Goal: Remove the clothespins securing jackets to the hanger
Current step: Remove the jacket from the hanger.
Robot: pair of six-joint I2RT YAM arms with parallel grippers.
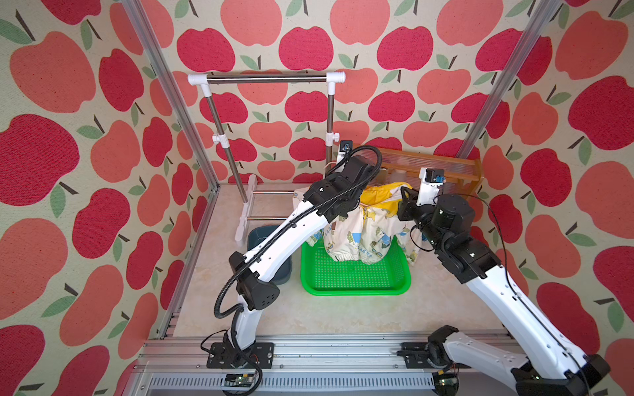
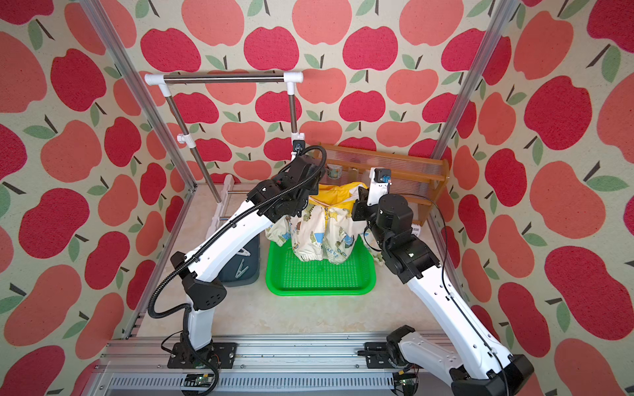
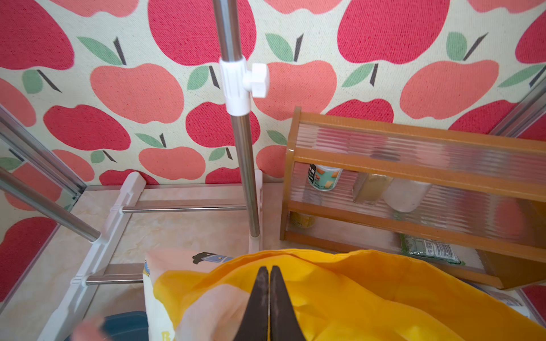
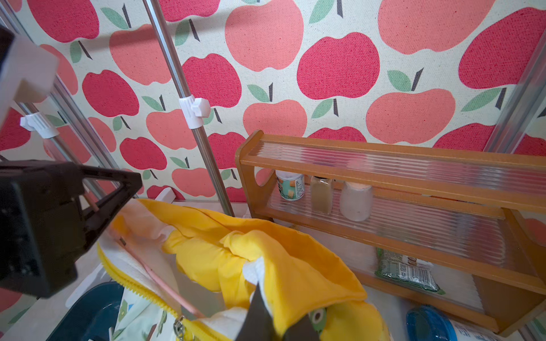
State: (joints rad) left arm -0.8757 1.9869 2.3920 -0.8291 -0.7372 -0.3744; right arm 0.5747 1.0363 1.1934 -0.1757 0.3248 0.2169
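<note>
A robot lab cell dressed up as a laundry corner. Aluminium frame posts (image 1: 177,103) carry apple-print cloth walls (image 1: 404,48), and two white arms are bolted to a metal rail (image 1: 343,353) in front of the green tray (image 1: 353,292), with bare circuit boards (image 1: 240,380) below it. The tray sits on a marble-look counter (image 1: 343,315). The home props: a child's jacket (image 1: 363,236) above the tray, a steel clothes rack (image 1: 267,78) behind it to the left, a wooden shelf (image 1: 446,161) of jars behind it, and a blue bin (image 1: 260,236) just beside it.
</note>
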